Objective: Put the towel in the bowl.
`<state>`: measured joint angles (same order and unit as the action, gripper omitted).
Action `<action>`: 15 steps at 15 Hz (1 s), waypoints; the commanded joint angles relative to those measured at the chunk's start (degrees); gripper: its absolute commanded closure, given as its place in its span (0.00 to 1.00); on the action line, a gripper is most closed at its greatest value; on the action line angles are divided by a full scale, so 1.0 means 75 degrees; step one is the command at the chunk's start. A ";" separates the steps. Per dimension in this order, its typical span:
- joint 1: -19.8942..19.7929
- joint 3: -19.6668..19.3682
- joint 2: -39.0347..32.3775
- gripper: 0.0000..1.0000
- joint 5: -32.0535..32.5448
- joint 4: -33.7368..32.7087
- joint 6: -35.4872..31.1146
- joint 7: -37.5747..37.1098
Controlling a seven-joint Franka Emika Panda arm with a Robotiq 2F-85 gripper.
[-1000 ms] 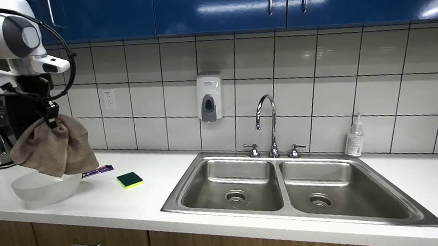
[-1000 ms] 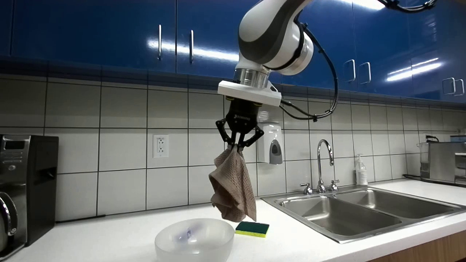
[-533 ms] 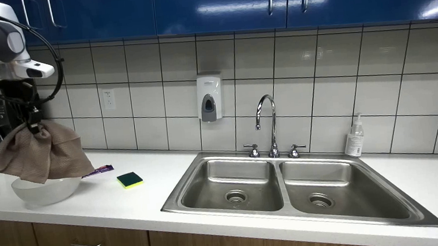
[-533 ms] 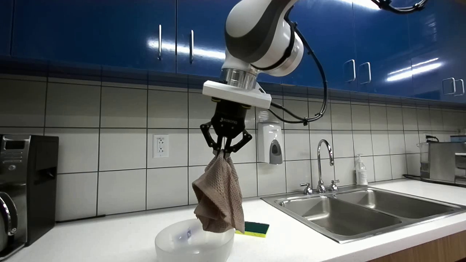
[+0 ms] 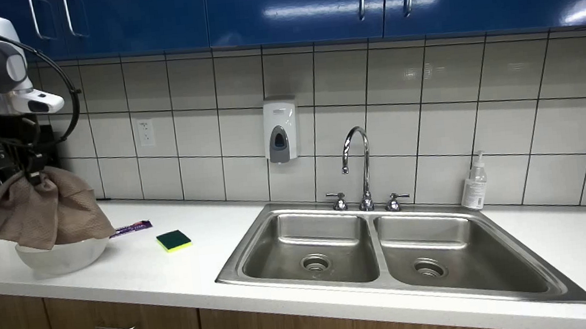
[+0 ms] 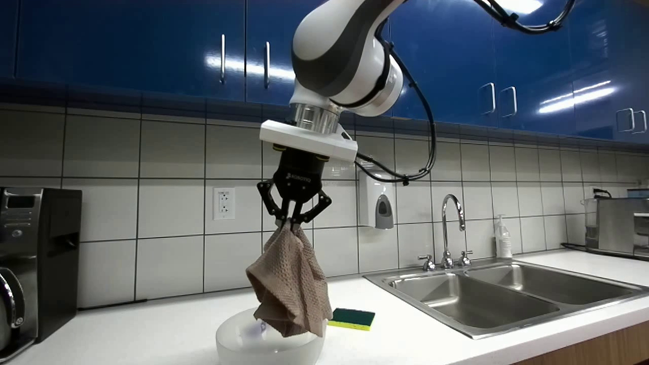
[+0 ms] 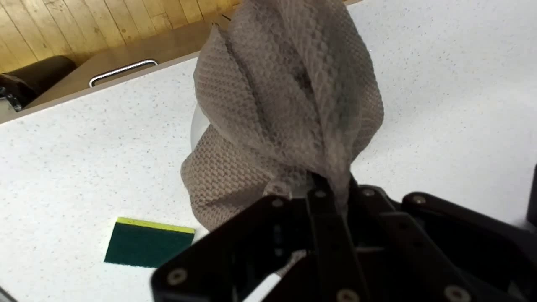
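The brown towel hangs bunched from my gripper [image 6: 288, 223] in both exterior views [image 5: 55, 209] [image 6: 291, 279] and fills the upper middle of the wrist view [image 7: 285, 92]. The gripper's jaws are shut on a pinched fold at its top. The translucent white bowl [image 5: 63, 257] stands on the counter under the towel, and it also shows in an exterior view [image 6: 238, 339]. The towel's lower end overlaps the bowl's opening towards the sponge side; whether it touches the rim is not clear. In the wrist view the towel hides most of the bowl, leaving a pale sliver [image 7: 198, 126].
A green and yellow sponge [image 5: 174, 240] and a purple packet [image 5: 131, 228] lie beside the bowl. A double steel sink [image 5: 378, 264] with a faucet is farther along the counter. A black coffee machine [image 6: 56, 263] stands on the bowl's opposite side.
My gripper has carried the towel away from the sink, towards the coffee machine, and slightly down. The towel's lower end has come over the bowl. The bowl and sponge have not moved.
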<state>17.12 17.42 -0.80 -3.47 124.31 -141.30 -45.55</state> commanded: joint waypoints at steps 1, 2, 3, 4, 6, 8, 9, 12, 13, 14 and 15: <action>0.0092 0.0014 -0.0632 0.98 -0.0055 -0.0556 -0.0104 0.0166; 0.0125 0.0000 -0.0798 0.98 -0.0044 -0.0662 -0.0134 0.0161; 0.0163 -0.0020 -0.0976 0.98 -0.0009 -0.0773 -0.0158 0.0127; 0.0202 -0.0043 -0.1122 0.98 0.0033 -0.0859 -0.0191 0.0103; 0.0278 -0.0101 -0.1443 0.98 0.0090 -0.1047 -0.0253 0.0074; 0.0353 -0.0165 -0.1759 0.98 0.0108 -0.1236 -0.0326 0.0051; 0.0396 -0.0206 -0.1917 0.98 0.0128 -0.1339 -0.0364 0.0029; 0.0512 -0.0339 -0.2307 0.98 0.0105 -0.1617 -0.0429 0.0035; 0.0543 -0.0381 -0.2401 0.98 0.0082 -0.1678 -0.0453 0.0045; 0.0577 -0.0424 -0.2484 0.98 0.0076 -0.1733 -0.0474 0.0054; 0.0615 -0.0474 -0.2555 0.98 0.0089 -0.1779 -0.0504 0.0039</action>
<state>20.34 15.32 -17.81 -3.21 113.58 -144.64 -45.54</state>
